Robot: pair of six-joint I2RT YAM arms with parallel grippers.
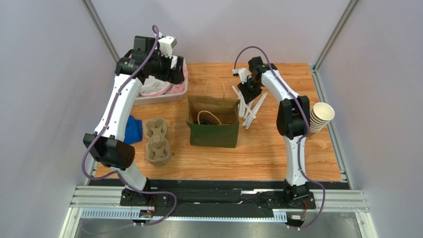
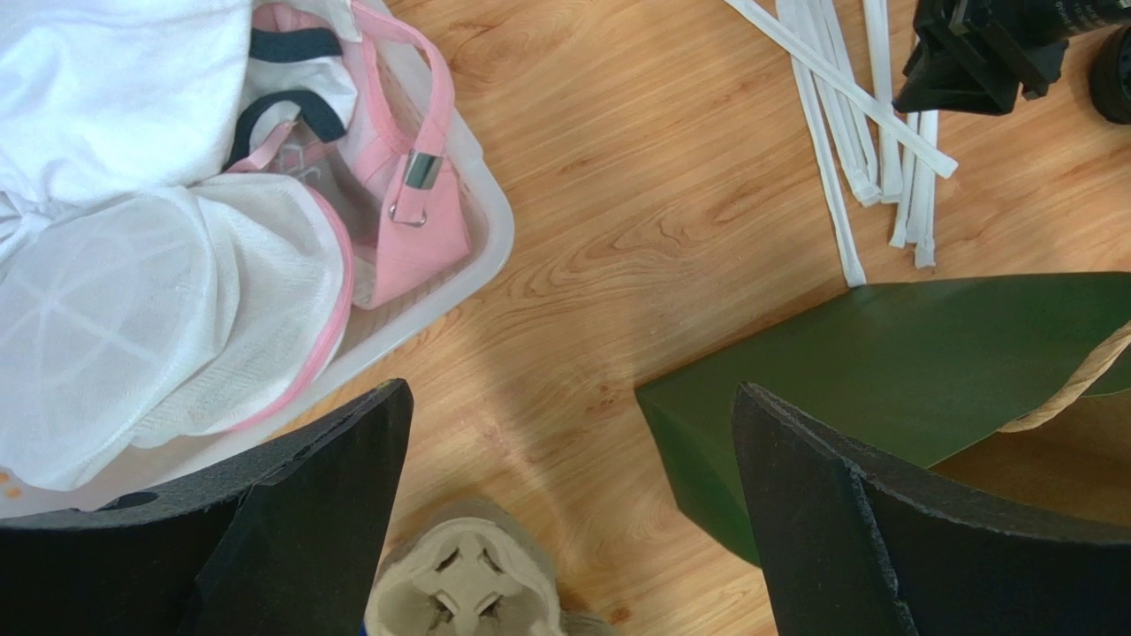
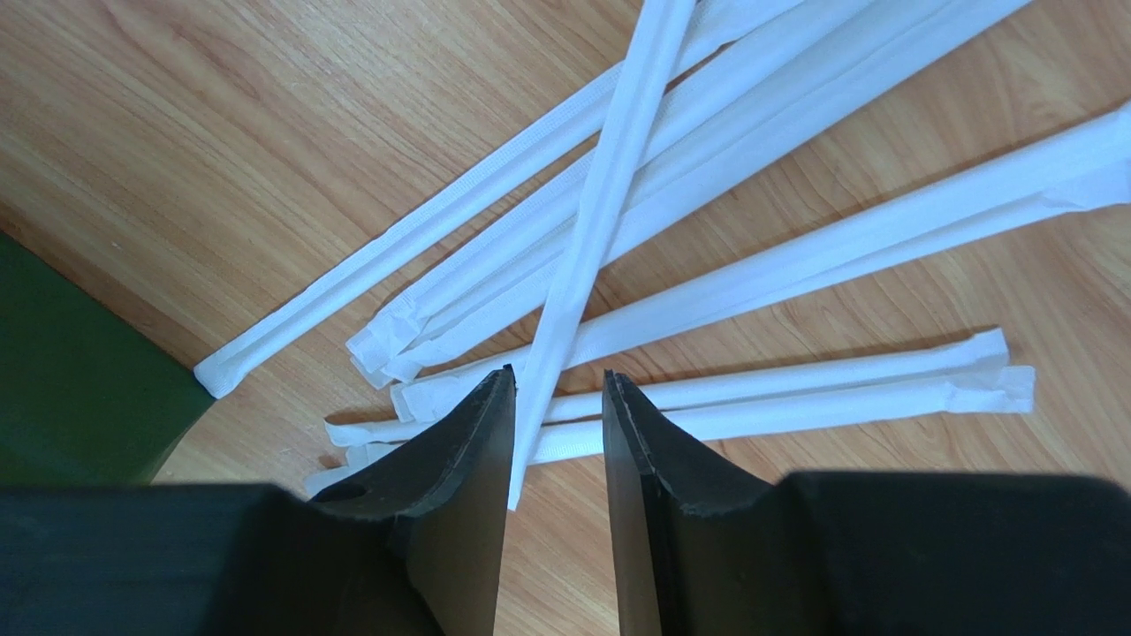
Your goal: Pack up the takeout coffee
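The takeout coffee does not show plainly. The green paper bag (image 1: 213, 131) stands open mid-table, and a dark shape lies inside it under a rope handle; I cannot tell what it is. My right gripper (image 1: 246, 91) is low over the wrapped straws (image 3: 797, 252) just right of the bag. Its jaws are narrowed around the end of one white straw (image 3: 584, 252) and stand open (image 3: 556, 375), with a gap still showing beside the straw. My left gripper (image 2: 564, 398) hangs wide open and empty, above bare table between the basket and the bag.
A white basket (image 1: 164, 94) of pink and white cloth sits at the back left. A moulded-pulp cup carrier lies left of the bag, next to a blue object (image 1: 133, 129). A stack of paper cups (image 1: 320, 116) lies at the right edge.
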